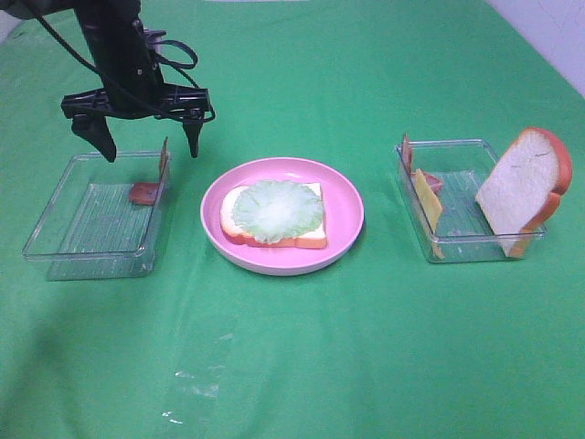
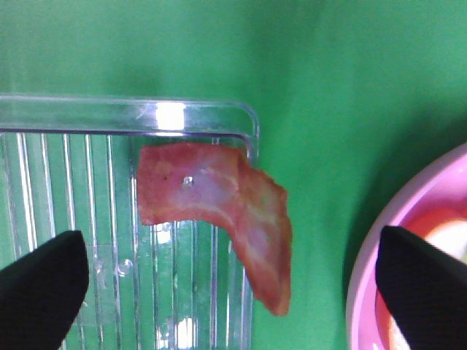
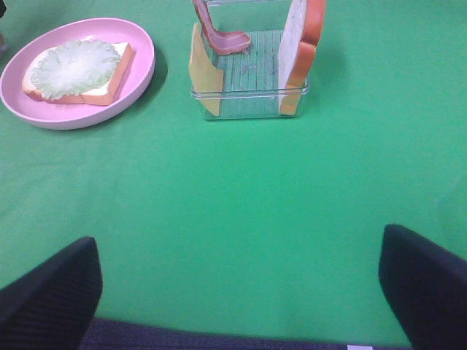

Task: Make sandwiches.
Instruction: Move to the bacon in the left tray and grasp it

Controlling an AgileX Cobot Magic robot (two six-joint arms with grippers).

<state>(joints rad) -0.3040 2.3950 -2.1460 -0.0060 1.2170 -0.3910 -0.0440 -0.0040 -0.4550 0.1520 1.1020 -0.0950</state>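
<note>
Sandwich [image 1: 274, 219] part-built: white toy bread slice [image 1: 311, 240] plus pale green lettuce [image 1: 277, 208], on round pink plate [image 1: 349, 197]. Left claw [image 1: 151, 148] spread wide over reddish bacon strip [image 1: 146, 191]; right claw [image 3: 237, 292] wide, empty. Bacon, yellow cheese [image 1: 428, 203], top slice [image 1: 519, 187] apparently outstanding.

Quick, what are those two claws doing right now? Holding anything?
Left gripper: open, holding nothing, over the bacon.
Right gripper: open, holding nothing.

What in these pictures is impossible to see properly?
Right gripper: outside the exterior high view; its wrist view shows only the fingertips.
Red piece in the right tray: exterior high view, the cheese slice covers part of it.
Pink plate: left wrist view, the picture edge cuts most off.
</note>
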